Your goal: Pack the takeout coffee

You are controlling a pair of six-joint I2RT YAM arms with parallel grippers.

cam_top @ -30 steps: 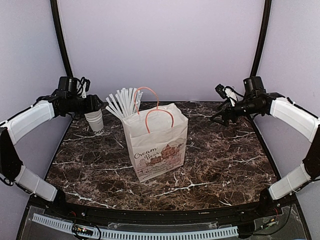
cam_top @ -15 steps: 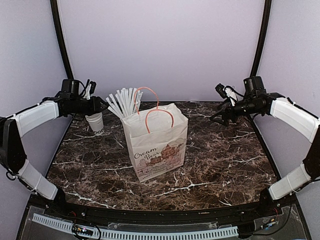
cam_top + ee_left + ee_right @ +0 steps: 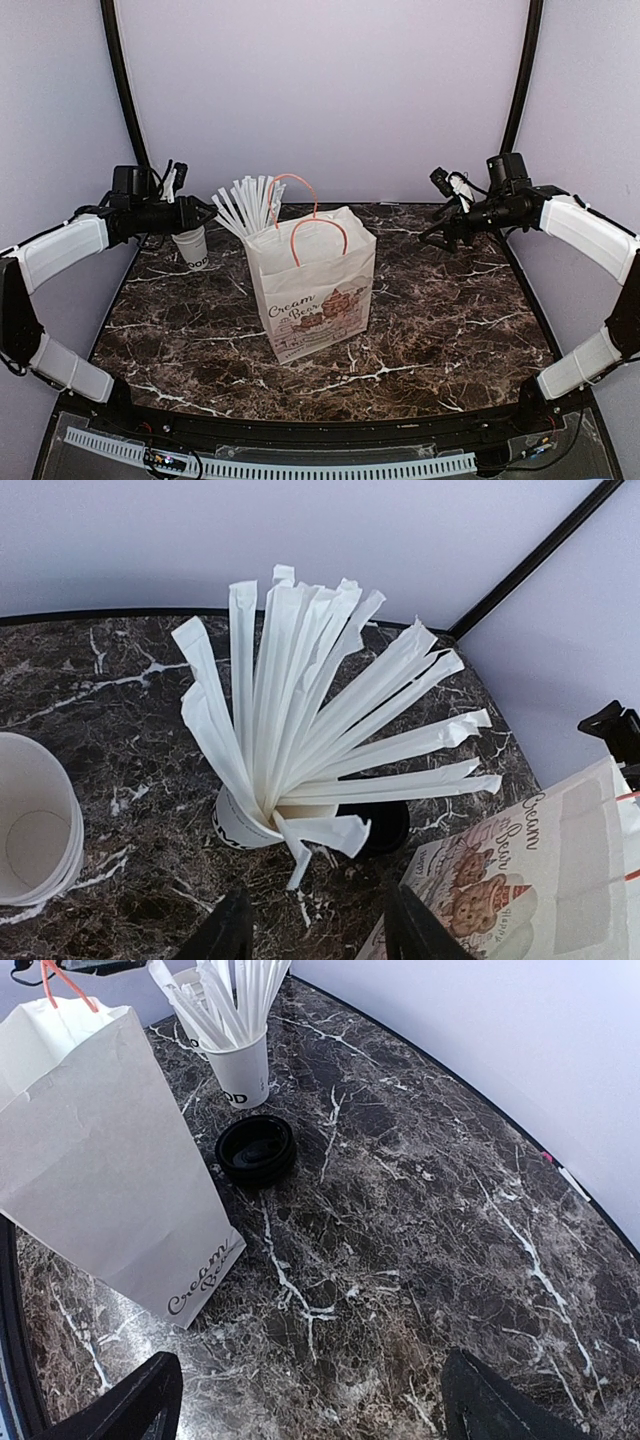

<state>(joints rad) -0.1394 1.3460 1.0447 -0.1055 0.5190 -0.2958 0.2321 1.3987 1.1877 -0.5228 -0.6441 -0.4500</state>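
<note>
Upright at mid-worktop (image 3: 450, 330), a white paper bag (image 3: 312, 290) with pink handles and brown lettering. Behind its left shoulder, a fan of white straws (image 3: 245, 205); left of that, a stack of white cups (image 3: 190, 245). Just above the stack, the left claw (image 3: 205, 212); well apart at far right, raised, the right claw (image 3: 438, 235).

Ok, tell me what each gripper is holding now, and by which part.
Nothing is held: the left gripper and the right gripper are both open, with nothing between the fingers.
</note>
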